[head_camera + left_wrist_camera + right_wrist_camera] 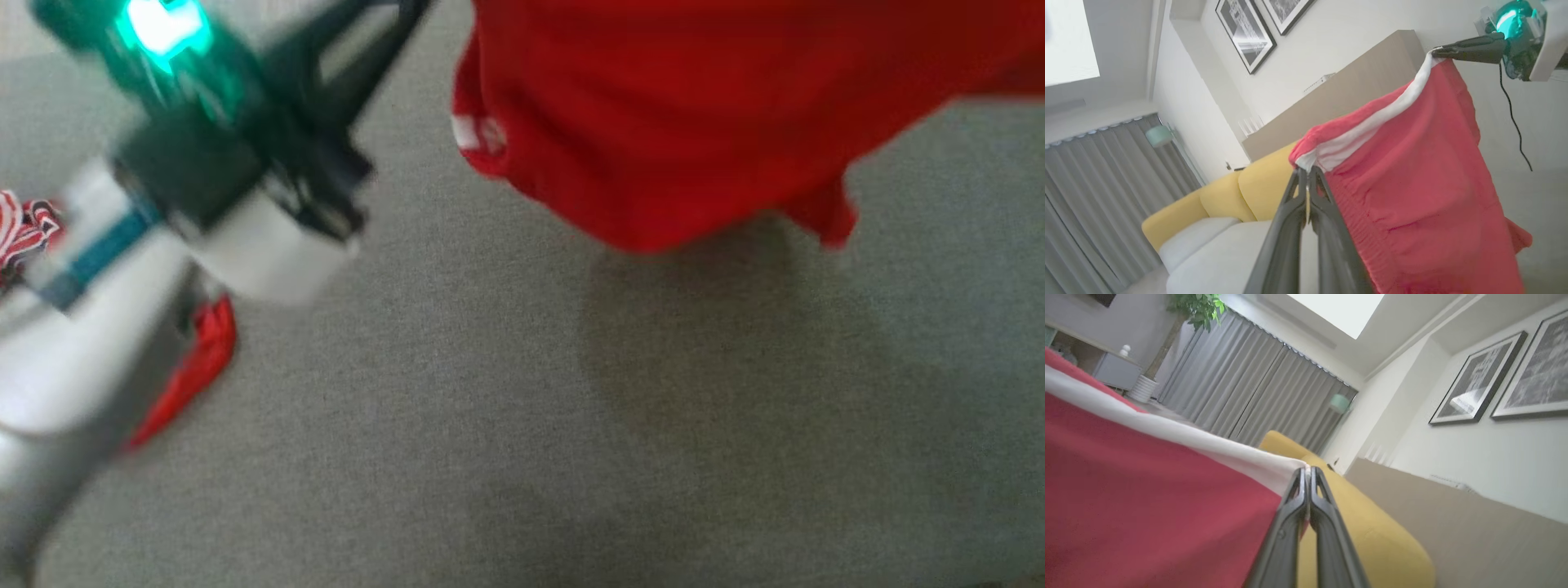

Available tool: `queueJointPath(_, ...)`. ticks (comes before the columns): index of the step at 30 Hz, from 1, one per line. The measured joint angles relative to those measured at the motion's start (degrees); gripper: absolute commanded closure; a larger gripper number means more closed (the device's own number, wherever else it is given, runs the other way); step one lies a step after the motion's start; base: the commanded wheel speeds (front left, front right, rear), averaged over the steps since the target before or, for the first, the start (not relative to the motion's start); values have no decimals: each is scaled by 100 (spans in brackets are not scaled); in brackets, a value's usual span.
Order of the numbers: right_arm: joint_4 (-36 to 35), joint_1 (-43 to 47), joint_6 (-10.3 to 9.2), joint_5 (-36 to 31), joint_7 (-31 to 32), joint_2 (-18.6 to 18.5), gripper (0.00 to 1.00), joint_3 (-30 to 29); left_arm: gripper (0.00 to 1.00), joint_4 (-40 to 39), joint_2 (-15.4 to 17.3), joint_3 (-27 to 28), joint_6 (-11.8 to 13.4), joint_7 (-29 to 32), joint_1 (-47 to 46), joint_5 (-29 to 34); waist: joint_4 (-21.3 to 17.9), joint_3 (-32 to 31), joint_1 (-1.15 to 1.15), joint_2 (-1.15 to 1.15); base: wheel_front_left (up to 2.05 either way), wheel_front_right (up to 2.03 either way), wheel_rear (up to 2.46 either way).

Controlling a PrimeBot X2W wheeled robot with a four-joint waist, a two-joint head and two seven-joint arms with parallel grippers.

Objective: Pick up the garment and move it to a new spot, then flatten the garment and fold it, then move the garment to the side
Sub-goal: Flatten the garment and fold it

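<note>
Garment [1412,183] hangs between left tool [1306,172] and right tool [1306,470], both clamped on it; such thin pinches may slip.

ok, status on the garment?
Left gripper shut on white waistband, right gripper likewise. Red garment hangs above grey surface. Striped cloth at left, clear of it.

left tool [1306,173]: jaws pressed together, aimed about level | right tool [1306,471]: jaws pressed together (left forearm [82,343] blurred)
</note>
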Motion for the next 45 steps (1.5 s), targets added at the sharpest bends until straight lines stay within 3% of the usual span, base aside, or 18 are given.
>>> queueJointPath(4, 207, -1032, 0, 101, 114, -318, 100, 205, 100, 102, 175, -257, 0, 375, -1010, -371, -12, 218, 1, 0, 0, 0, 0)
queueJointPath(11, 1474, -2902, 0, 336, 94, -542, 100, 1325, 100, 1196, 283, -814, -1, 593, -2414, -977, 20, 757, 1, 0, 0, 0, 0)
queueJointPath(14, 2082, -3595, 0, 326, -107, -527, 100, 1683, 100, 1725, 248, -1036, -1, 394, -3008, -1043, 50, 1055, 2, 0, 0, 0, 0)
queueJointPath(18, 2692, -4454, 0, 71, -666, -408, 100, 1730, 100, 2387, 107, -1106, -3, -94, -3715, -971, 69, 1429, 3, 0, 0, 0, 0)
queueJointPath(24, 2924, -4966, 0, -424, -1140, -335, 100, 1502, 100, 2852, -151, -1103, -2, -666, -4359, -859, 86, 1736, 2, 0, 0, 0, 0)
queueJointPath(30, 2685, -3770, 0, -432, -1251, -65, 100, 1403, 100, 2710, 38, -1610, 11, -918, -3081, -1100, 37, 1727, 0, 0, 0, 0, 0)
queueJointPath(35, 2069, -1869, 0, -365, -1250, 244, 100, 1101, 100, 2071, 192, -1981, 390, -1002, -1170, -1104, 19, 1546, 0, 0, 0, 0, 0)
queueJointPath(45, 702, 1818, 0, 54, -968, 777, 100, 632, 100, 1372, 176, -2551, 788, -1010, 1737, -1345, -116, 828, -2, 0, 0, 0, 0)
